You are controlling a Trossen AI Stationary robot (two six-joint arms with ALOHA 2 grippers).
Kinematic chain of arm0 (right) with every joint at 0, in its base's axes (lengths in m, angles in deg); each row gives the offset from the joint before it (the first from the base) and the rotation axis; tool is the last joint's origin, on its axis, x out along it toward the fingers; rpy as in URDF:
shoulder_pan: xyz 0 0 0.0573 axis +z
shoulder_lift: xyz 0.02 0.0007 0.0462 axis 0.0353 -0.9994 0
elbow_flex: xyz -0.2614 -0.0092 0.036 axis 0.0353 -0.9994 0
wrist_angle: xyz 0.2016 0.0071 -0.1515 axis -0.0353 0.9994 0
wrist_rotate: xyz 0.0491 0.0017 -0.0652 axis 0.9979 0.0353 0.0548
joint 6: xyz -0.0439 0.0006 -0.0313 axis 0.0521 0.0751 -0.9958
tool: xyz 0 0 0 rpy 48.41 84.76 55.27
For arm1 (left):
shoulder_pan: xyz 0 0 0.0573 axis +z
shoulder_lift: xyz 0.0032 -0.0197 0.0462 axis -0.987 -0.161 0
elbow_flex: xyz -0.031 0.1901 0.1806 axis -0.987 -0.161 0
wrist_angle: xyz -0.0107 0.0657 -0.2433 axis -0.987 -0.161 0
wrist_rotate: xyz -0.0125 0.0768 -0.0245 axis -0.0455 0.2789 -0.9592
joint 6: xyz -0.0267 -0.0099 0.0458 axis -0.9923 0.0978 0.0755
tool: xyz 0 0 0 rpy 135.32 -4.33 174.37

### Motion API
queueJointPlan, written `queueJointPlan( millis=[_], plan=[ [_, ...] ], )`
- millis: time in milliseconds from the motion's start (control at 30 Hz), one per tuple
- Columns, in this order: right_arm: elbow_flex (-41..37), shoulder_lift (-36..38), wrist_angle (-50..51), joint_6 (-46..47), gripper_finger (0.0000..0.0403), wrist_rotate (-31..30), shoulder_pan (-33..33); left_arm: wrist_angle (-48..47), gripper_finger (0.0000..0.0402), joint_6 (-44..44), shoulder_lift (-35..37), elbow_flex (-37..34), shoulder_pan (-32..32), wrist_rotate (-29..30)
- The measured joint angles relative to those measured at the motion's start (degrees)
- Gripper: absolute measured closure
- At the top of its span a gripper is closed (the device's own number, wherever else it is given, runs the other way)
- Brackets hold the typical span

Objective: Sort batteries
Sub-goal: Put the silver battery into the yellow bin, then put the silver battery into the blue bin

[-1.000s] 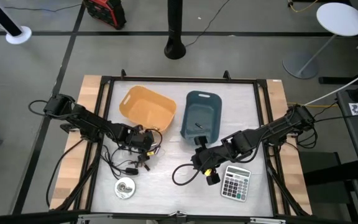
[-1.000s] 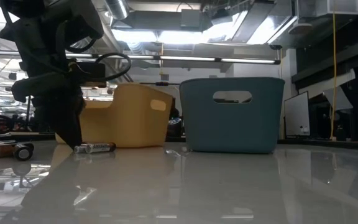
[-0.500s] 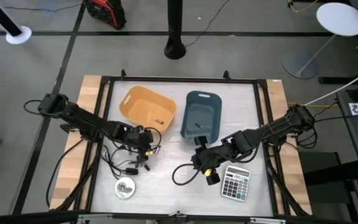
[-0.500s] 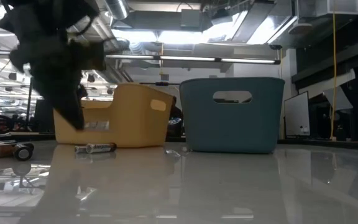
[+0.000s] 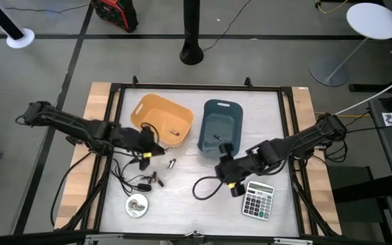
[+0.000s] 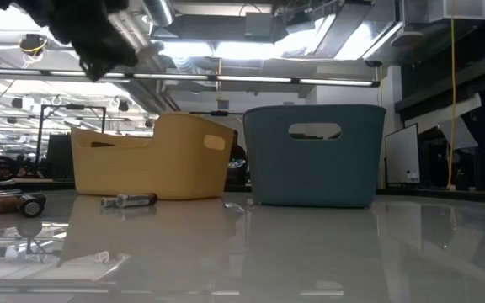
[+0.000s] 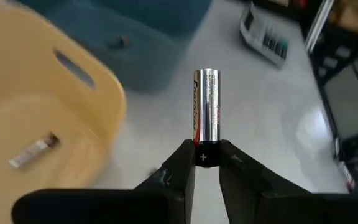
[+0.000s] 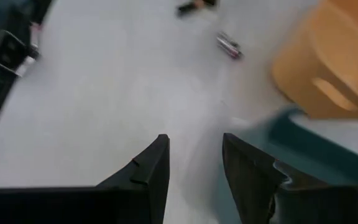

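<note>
My left gripper (image 5: 155,148) hangs above the table beside the near edge of the yellow bin (image 5: 162,117) and is shut on a silvery battery (image 7: 205,109). One battery (image 7: 35,150) lies in the yellow bin. Another lies in the blue bin (image 5: 221,126). A silvery battery (image 5: 171,163) lies on the table near the yellow bin, and dark batteries (image 5: 156,179) lie nearer the front. My right gripper (image 8: 194,155) is open above the table by the near end of the blue bin, with nothing between its fingers. My left gripper pinches the battery's dark end marked with a plus (image 7: 202,157) between its two fingertips. The fingers come from the table's left, slanting down. The battery sticks out past the fingertips in line with them, lifted clear of the table.
A calculator (image 5: 258,201) lies at the front right. A round silver disc (image 5: 136,205) and thin black cables (image 5: 124,173) lie at the front left. The two bins stand side by side at the table's far middle.
My left gripper has risen from the table with the silvery battery, tipping its fingers up toward level. The battery is now clear of the table. The other silvery battery has stayed where it lay.
</note>
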Motion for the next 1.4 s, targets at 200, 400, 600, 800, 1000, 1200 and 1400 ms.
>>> queueJointPlan(
  millis=[200, 400, 600, 800, 1000, 1200, 1400],
  plan=[
    [-1.1, 8.0, 7.2, 1.6, 0.0258, -7.0, 0.0, -0.5, 0.0348, 3.0, 7.3, 0.0, 3.6, 7.6],
    [-17.9, 21.3, -1.8, 7.7, 0.0258, -12.6, 0.0, -6.5, 0.0348, 5.6, 9.0, 0.0, 9.4, 14.4],
    [-40.6, 33.9, -24.3, 12.3, 0.0258, -11.8, 0.0, -12.8, 0.0347, 7.2, 7.5, 0.0, 14.9, 15.7],
    [-56.9, 41.4, -43.9, 12.3, 0.0258, -10.5, 0.0, -13.8, 0.0335, 10.7, 5.1, 0.0, 17.8, 15.5],
    [-67.8, 45.2, -56.8, 12.3, 0.0258, -10.6, 0.0, -13.5, 0.0280, 11.3, 2.2, 0.0, 19.9, 15.4],
    [-72.6, 48.4, -60.1, 12.2, 0.0258, -12.5, 0.0, -10.1, 0.0241, 12.3, 1.3, 0.0, 19.8, 9.0],
    [-74.2, 57.7, -58.2, 8.8, 0.0258, -17.2, 0.0, -4.3, 0.0238, 10.7, 0.0, 0.0, 14.5, -6.1]
  ],
)
